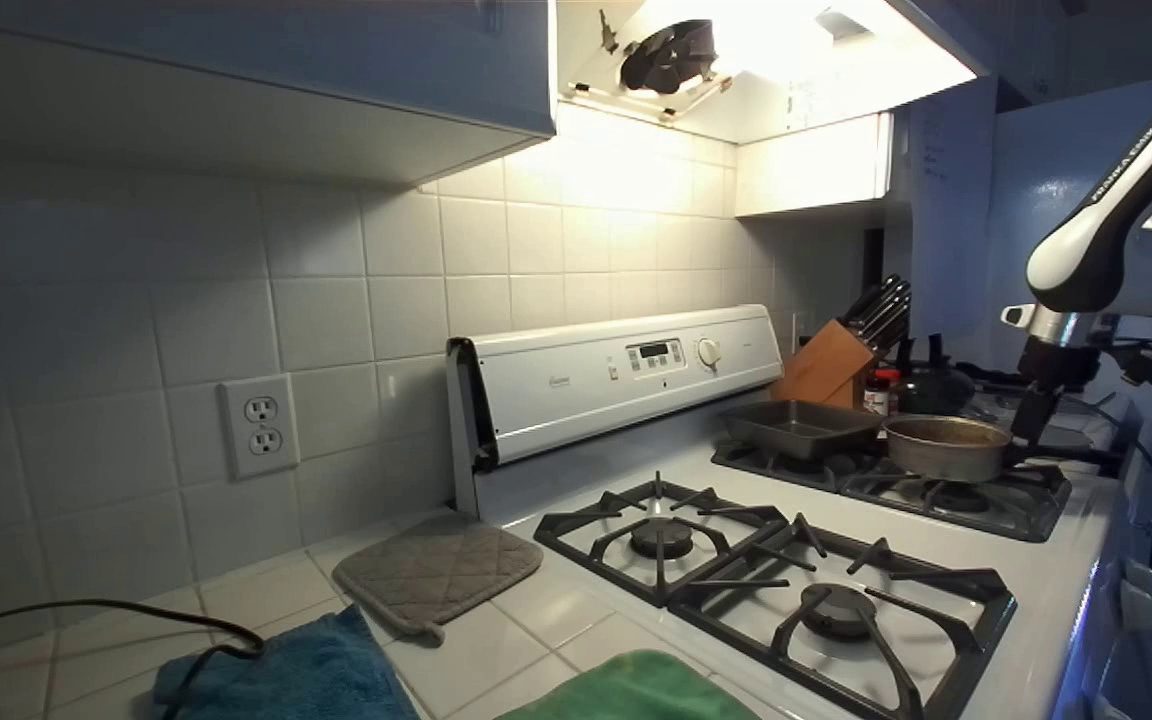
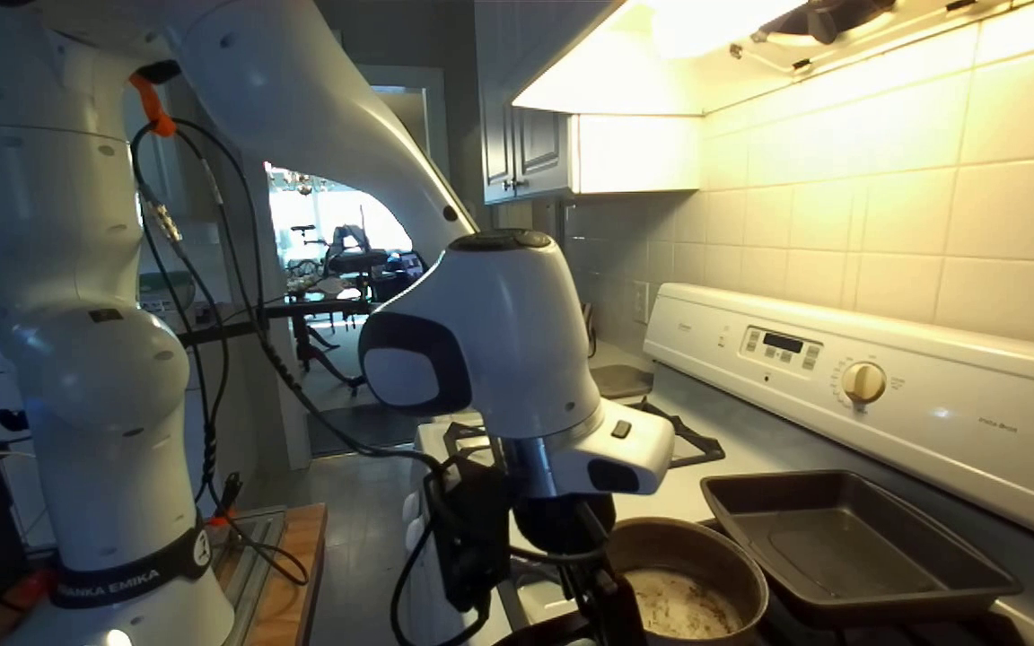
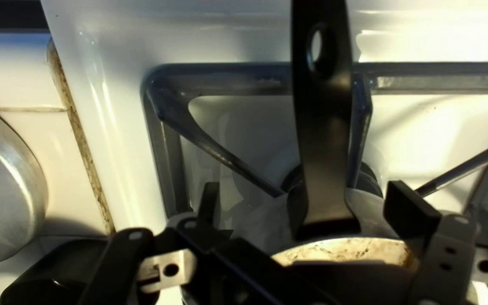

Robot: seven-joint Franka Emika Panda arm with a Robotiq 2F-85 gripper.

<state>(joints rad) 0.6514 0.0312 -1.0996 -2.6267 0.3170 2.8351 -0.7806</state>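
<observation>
Near the black handle [image 3: 326, 140], your fingers [image 3: 413, 214] spread apart, pan [image 3: 333, 250] partly hidden below, FRANKA EMIKA readable on your arm [image 1: 1096, 235]

Above the black claw [image 3: 309, 207], a silvery collar [image 2: 530, 467] is topped by a rounded white arm [image 2: 517, 350], trimmed in black and lettered "FRANKA EMIKA". Well above the claw, black cables [image 2: 209, 444] are held by an orange tie [image 2: 154, 108].

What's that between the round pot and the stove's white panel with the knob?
A dark rectangular baking pan sits between the round pot and the white panel; it shows in both exterior views.
</observation>
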